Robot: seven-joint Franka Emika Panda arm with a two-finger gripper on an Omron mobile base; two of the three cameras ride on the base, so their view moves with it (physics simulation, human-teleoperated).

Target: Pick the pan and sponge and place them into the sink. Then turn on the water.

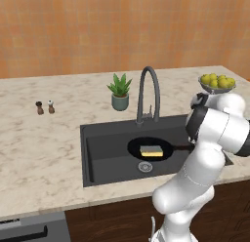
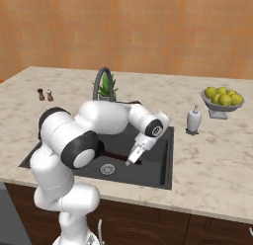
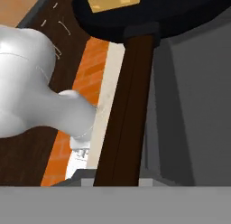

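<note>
Left base view: pan (image 1: 149, 148) is held up by its handle above the sink (image 1: 105, 153) floor, just behind the round drain (image 1: 145, 166), under the gooseneck tap (image 1: 148, 92). Sponge (image 1: 152, 151) lies inside the pan, grey top, yellow below, small and flat. Pan black, round, shallow; thin dark handle (image 1: 183, 148) runs right and disappears behind the white arm. Likely rigid and fairly heavy at the bowl end, so any hold far out on the handle would lever hard; better close to the bowl. Sponge probably soft and light, pinch across its short sides. No water stream visible; tap looks off.

Right base view: claw (image 2: 131, 160) reaches down into the sink at the right of the basin, over the pan's handle. Pan mostly hidden behind the arm. Soap bottle (image 2: 193, 120) and fruit bowl (image 2: 222, 100) stand on the counter (image 2: 207, 155), well apart from the sink.

Hand view: handle (image 3: 128, 110) runs straight up from the bottom edge to the pan's black rim (image 3: 149, 17), sponge (image 3: 115, 1) on top. The claw is clamped on the handle. Handle looks smooth, may twist in a narrow grip.
</note>
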